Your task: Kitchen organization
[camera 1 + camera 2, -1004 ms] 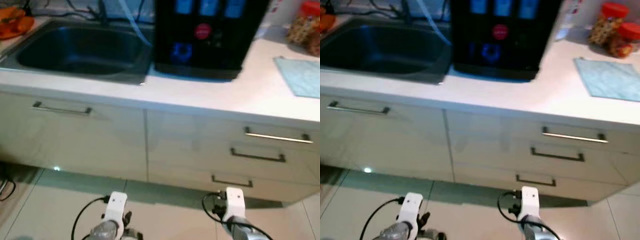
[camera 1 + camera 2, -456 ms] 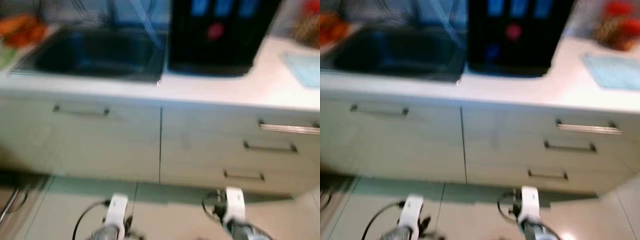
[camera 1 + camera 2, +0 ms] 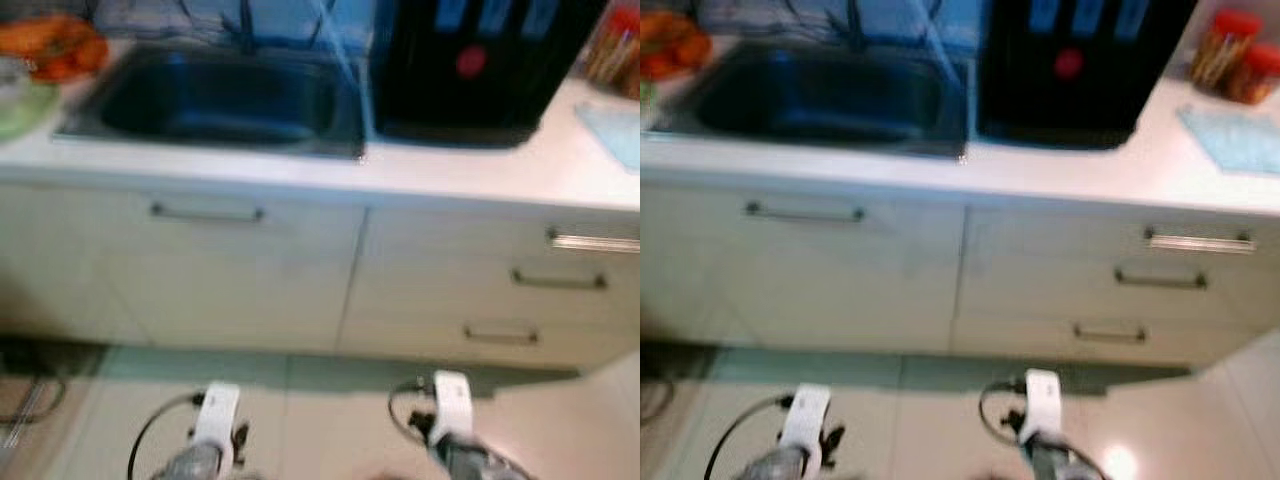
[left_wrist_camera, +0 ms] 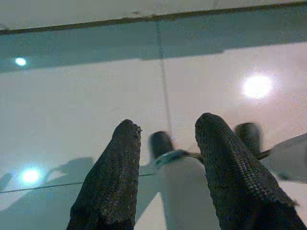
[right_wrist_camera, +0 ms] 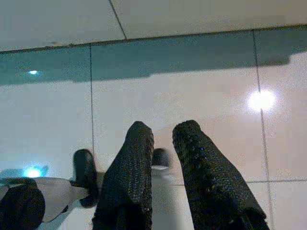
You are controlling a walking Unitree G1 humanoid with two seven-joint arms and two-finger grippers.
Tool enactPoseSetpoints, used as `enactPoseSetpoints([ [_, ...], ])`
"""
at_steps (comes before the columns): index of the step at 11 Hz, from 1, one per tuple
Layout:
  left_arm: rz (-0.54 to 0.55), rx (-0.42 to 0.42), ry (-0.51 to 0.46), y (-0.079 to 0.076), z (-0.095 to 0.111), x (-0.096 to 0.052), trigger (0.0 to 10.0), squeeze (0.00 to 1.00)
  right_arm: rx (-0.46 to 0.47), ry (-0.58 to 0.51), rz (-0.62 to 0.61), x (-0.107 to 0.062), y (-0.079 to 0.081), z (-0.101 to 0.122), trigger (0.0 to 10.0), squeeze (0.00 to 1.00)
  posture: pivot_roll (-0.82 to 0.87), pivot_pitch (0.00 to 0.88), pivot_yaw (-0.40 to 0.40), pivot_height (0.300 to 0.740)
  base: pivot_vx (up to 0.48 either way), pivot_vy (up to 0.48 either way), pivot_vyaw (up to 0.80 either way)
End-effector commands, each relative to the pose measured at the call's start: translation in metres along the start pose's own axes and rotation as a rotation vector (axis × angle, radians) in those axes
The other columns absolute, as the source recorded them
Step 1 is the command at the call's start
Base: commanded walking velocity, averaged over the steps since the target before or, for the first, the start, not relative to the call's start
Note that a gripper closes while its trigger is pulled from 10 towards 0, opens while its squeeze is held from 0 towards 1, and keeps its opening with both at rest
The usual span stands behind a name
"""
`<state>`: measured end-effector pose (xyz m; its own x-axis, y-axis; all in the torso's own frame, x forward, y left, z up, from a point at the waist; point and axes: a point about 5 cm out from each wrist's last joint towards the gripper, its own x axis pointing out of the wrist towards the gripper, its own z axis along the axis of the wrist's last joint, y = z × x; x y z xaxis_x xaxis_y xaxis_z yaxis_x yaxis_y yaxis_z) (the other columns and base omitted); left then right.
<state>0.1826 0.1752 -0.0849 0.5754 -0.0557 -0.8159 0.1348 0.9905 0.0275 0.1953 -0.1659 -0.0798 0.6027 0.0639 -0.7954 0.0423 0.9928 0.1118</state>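
Pale kitchen, dark sink and machine

The counter (image 3: pixel 1060 175) is showing white, the sink (image 3: pixel 820 95) dark blue-grey, the machine (image 3: pixel 1080 70) black with a red dot; the jars (image 3: pixel 1235 70) are wearing red lids.

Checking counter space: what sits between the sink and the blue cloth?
In the right eye view, a black appliance stands on the counter between the sink and the blue cloth.

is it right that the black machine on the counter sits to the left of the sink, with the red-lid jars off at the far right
Not quite. The black machine stands to the right of the sink, not the left; the right eye view shows this. The red-lid jars are indeed at the far right of the counter.
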Motion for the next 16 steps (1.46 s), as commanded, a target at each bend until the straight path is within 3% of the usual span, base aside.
enactPoseSetpoints([
  [1,-0.016,-0.001,0.005,-0.008,0.0,0.001,10.0,0.0,0.002,0.007,-0.022,-0.002,-0.008,-0.002,10.0,0.0,-0.02,0.072,-0.021,0.74,0.0,0.48,0.0],
  [4,-0.015,-0.003,0.004,-0.009,0.0,0.001,10.0,0.0,-0.002,0.006,-0.024,-0.002,-0.009,-0.002,10.0,0.0,-0.02,0.074,-0.025,0.74,0.0,0.48,0.0],
  [6,-0.006,-0.001,-0.002,-0.009,0.0,0.001,10.0,0.0,-0.014,0.0,-0.027,-0.002,-0.01,-0.002,10.0,0.0,-0.02,0.074,-0.025,0.74,0.0,0.0,0.0],
  [9,0.02,-0.006,-0.073,-0.007,0.007,0.001,10.0,0.0,-0.105,-0.089,-0.055,-0.002,-0.011,0.009,10.0,0.0,-0.01,0.076,-0.023,0.74,0.0,0.0,0.0],
  [10,0.057,-0.02,-0.166,-0.003,0.026,0.002,10.0,0.0,-0.119,-0.155,-0.07,-0.003,-0.011,0.014,10.0,0.0,-0.01,0.079,-0.021,0.74,0.0,0.0,0.0],
  [11,0.072,-0.053,-0.314,0.003,0.062,0.001,10.0,0.0,-0.139,-0.249,-0.045,-0.005,-0.008,0.022,10.0,0.0,-0.02,0.082,-0.018,0.74,0.0,0.0,0.0],
  [12,0.067,-0.053,-0.403,0.003,0.083,0.0,10.0,0.0,-0.168,-0.335,-0.029,-0.006,-0.006,0.036,10.0,0.0,-0.02,0.083,-0.017,0.74,0.0,0.0,0.0],
  [13,0.06,-0.054,-0.471,0.002,0.099,-0.002,10.0,0.0,-0.172,-0.496,-0.005,-0.007,0.001,0.092,10.0,0.0,-0.02,0.08,-0.018,0.74,0.0,0.0,0.0],
  [14,0.057,-0.056,-0.551,0.001,0.117,-0.005,10.0,0.0,-0.178,-0.601,0.014,-0.011,0.008,0.123,10.0,0.0,-0.01,0.08,-0.022,0.74,0.0,0.0,0.0],
  [15,0.078,-0.052,-0.64,0.004,0.137,-0.011,10.0,0.0,-0.187,-0.683,0.014,-0.016,0.013,0.138,10.0,0.0,-0.01,0.086,-0.02,0.74,0.0,0.0,0.0],
  [16,0.078,-0.033,-0.756,0.005,0.157,-0.02,10.0,0.0,-0.13,-0.778,-0.008,-0.024,0.014,0.16,10.0,0.0,-0.02,0.09,-0.02,0.74,0.0,0.0,0.0],
])
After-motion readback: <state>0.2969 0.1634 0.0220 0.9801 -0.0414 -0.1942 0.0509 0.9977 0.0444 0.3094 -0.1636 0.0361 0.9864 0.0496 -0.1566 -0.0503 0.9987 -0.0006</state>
